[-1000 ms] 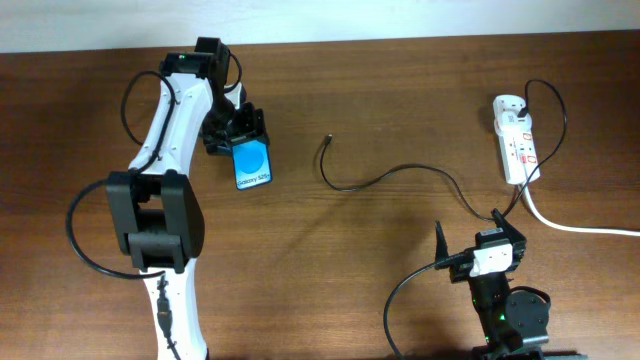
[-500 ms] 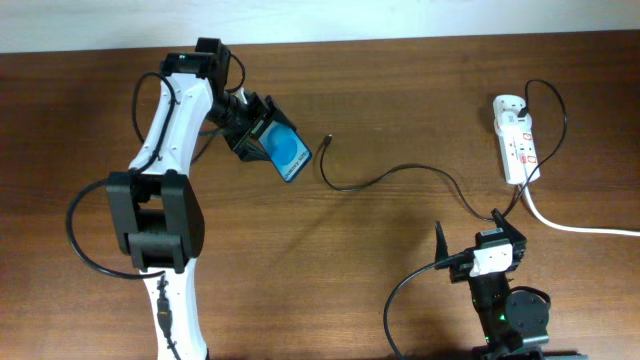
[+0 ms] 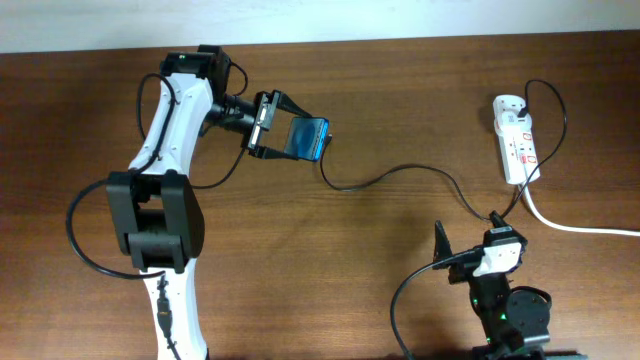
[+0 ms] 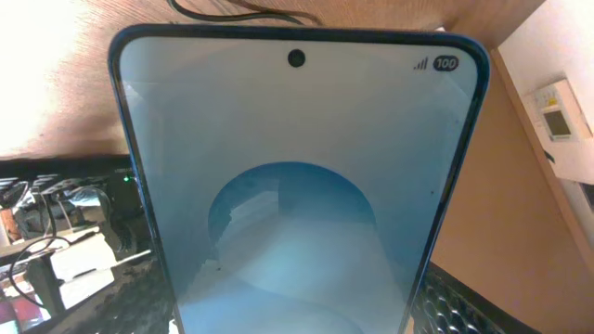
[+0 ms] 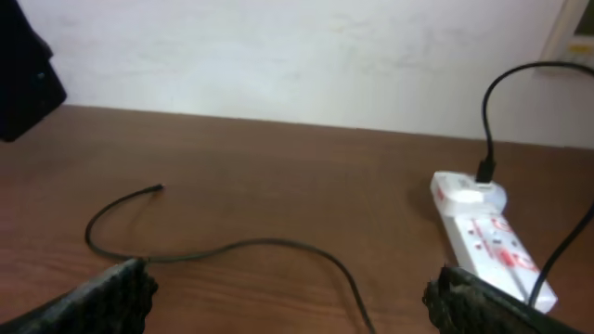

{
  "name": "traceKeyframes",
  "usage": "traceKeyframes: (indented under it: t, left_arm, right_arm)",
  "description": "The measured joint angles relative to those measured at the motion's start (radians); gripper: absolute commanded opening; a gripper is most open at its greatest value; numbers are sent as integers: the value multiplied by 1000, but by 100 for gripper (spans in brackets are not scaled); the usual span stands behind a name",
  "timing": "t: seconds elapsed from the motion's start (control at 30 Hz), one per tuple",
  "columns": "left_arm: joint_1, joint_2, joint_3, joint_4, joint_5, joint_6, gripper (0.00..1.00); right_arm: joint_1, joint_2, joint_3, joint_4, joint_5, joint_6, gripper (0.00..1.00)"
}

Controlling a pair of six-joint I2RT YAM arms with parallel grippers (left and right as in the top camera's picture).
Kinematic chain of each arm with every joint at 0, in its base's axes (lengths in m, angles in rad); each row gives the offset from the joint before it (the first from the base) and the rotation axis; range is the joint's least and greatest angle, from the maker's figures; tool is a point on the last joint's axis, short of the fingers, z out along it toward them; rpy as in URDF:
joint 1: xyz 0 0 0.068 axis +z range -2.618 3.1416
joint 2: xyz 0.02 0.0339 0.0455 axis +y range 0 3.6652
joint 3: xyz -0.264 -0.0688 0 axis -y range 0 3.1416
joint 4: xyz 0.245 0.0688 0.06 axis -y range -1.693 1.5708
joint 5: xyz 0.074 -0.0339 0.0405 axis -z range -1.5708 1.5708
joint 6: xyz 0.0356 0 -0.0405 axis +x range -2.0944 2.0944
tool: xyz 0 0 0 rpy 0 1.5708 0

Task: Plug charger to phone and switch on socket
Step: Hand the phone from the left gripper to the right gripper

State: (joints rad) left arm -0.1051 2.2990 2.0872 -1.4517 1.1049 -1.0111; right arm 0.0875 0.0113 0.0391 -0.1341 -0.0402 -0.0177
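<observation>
Two arms over tabletop (image 3: 300, 270), seen from overhead. Left gripper (image 3: 290, 128) clamped on phone (image 3: 308, 138), blue screen lit, far end pointing right. Just beside that end, free plug of charger (image 3: 400, 169). From there, curving right across tabletop and up to socket (image 3: 515, 140) near right edge. Right gripper (image 3: 467, 240) low in view, well apart from phone, near cable's bend.

From left wrist: almost nothing but phone (image 4: 297, 213), screen facing camera, camera hole and "100" along top edge. Textured pads (image 4: 455, 301) flanking both long edges. Bit of charger (image 4: 223, 13) on wood just past top edge.

From right wrist: fingers (image 5: 102, 297) spread wide, holding nothing. Ahead on wood, charger (image 5: 232, 247) in loose curve, free end at left, touching nothing. Socket (image 5: 483, 232) at right, black plug seated at far end.
</observation>
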Motion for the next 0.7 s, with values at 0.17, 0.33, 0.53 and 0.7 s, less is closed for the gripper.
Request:
traceKeyframes:
  t: [0.17, 0.33, 0.53, 0.7]
  left_arm:
    - [0, 0, 0, 0, 4, -3, 0]
    - [0, 0, 0, 0, -23, -4, 0]
    - [0, 0, 3, 24, -286, -11, 0]
    - [-26, 0, 3, 27, -522, -68, 0]
  right_arm:
    - [0, 76, 128, -98, -62, 19, 98]
    - [0, 382, 454, -277, -140, 68, 98]
    - [0, 864, 928, -540, -264, 75, 98]
    - [0, 1069, 959, -455, -491, 121, 99]
